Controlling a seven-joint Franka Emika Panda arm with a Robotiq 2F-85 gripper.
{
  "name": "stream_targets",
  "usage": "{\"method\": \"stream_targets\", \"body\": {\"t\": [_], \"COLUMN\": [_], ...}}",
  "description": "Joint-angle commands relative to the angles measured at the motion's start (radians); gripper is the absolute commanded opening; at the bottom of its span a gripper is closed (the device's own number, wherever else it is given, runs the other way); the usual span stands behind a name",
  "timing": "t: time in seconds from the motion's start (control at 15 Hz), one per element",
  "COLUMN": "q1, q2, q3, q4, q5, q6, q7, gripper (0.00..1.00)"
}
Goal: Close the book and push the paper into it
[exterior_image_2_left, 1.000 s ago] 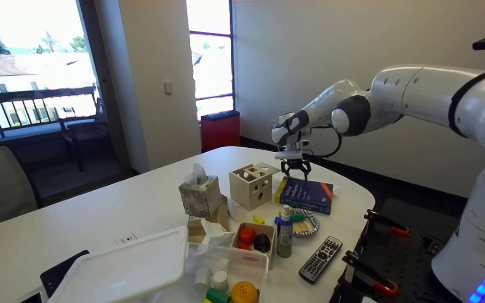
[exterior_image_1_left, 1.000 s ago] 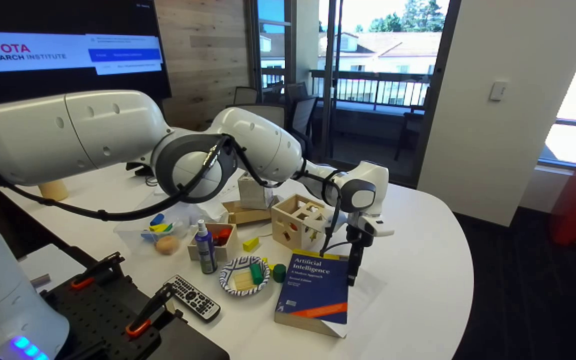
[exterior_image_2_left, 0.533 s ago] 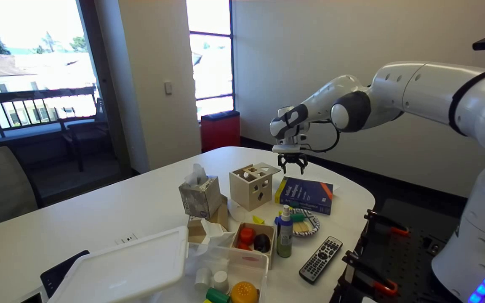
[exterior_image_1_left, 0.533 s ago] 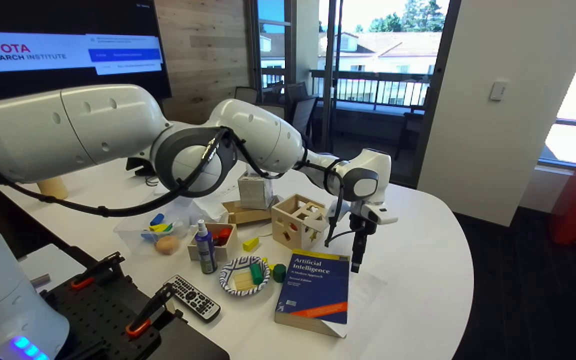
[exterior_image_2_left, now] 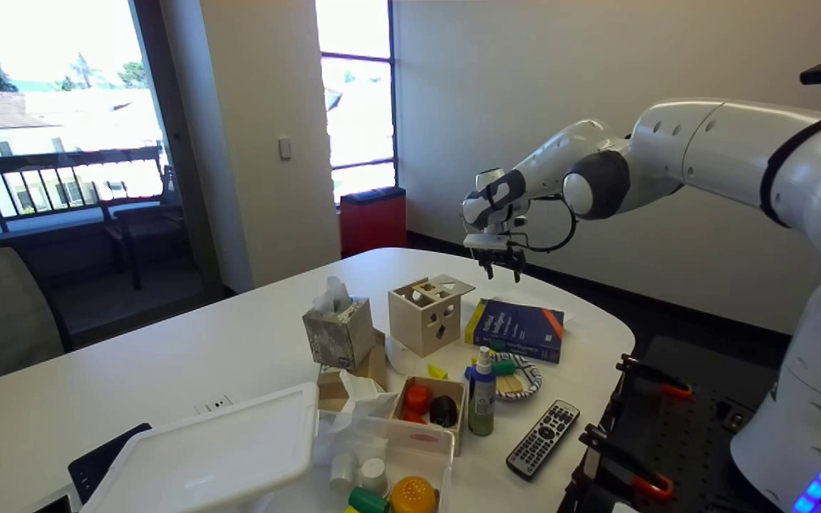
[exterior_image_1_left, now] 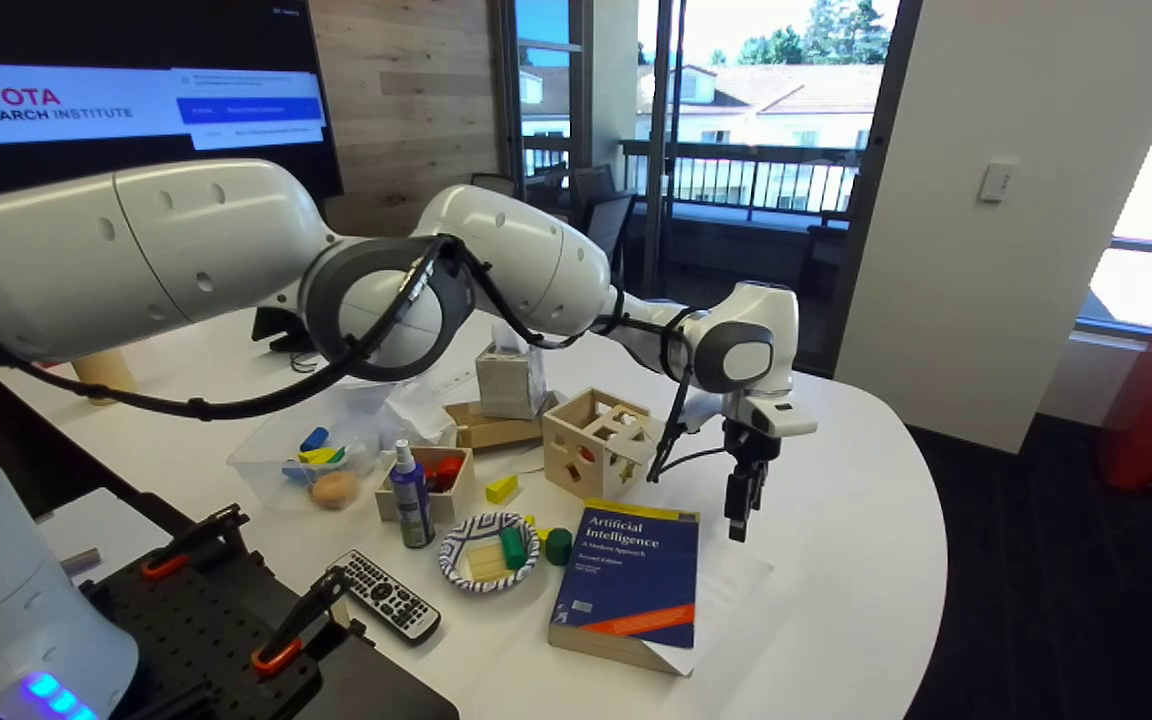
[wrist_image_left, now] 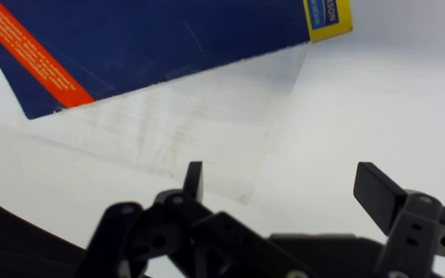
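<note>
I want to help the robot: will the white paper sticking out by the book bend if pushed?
Probably: the paper looks very thin, so it should be light and floppy. Pushed on its outer edge, it might buckle, since the book covers part of it.

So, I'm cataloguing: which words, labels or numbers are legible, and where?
"TOYOTA RESEARCH INSTITUTE": screen
"Artificial Intelligence": book, front
"A Modern Approach": same
"Second Edition": same
"Intelligence": its spine
"RSON", cut off: its yellow strip
"cation", cut off: same strip
Too small or blurred: remote, spray bottle, orange band, screen's smaller print
</note>
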Motion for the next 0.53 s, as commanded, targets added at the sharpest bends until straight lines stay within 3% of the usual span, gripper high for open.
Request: {"method": "stream_targets", "body": {"t": [0.0,0.47], "q1": [-0.001,0.003], "q2": [0.005,0.028], "q3": [-0.042,-0.126], "q4": [-0.008,-0.02], "q5": [-0.003,-0.01], "q6": [0.019,-0.033], "q7": [0.117,0.3], "gripper": [1.0,1.0]}}
